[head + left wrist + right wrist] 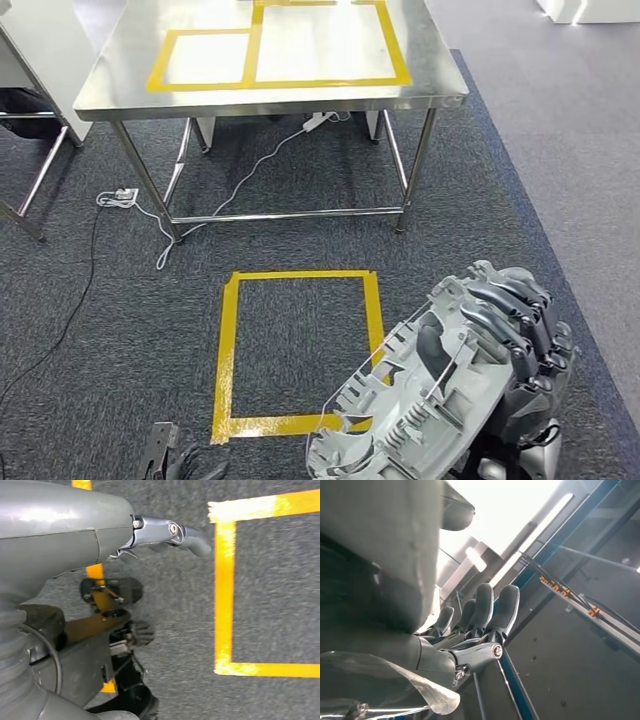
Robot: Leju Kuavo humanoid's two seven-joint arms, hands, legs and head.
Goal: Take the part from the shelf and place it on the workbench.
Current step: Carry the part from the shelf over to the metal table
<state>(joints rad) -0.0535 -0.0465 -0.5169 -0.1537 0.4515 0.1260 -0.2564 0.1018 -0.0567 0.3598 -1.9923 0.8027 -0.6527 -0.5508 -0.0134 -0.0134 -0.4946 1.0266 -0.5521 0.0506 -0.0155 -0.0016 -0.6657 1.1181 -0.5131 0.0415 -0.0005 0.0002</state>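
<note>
At twelve o'clock, the steel surface [121, 80], marked with yellow tape, is being faced across the carpet. At five o'clock, the grey part [419, 400] is being gripped by the right robot hand [528, 320], above the floor. The left robot hand [166, 532] is being held released, fingers extended.

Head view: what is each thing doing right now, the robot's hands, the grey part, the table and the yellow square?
Right hand: gripping the grey part.
Grey part: held up above the floor.
Left hand: hanging low, holding nothing.
Workbench: standing ahead, taped boxes bare.
Yellow floor square: nothing inside it.
</note>
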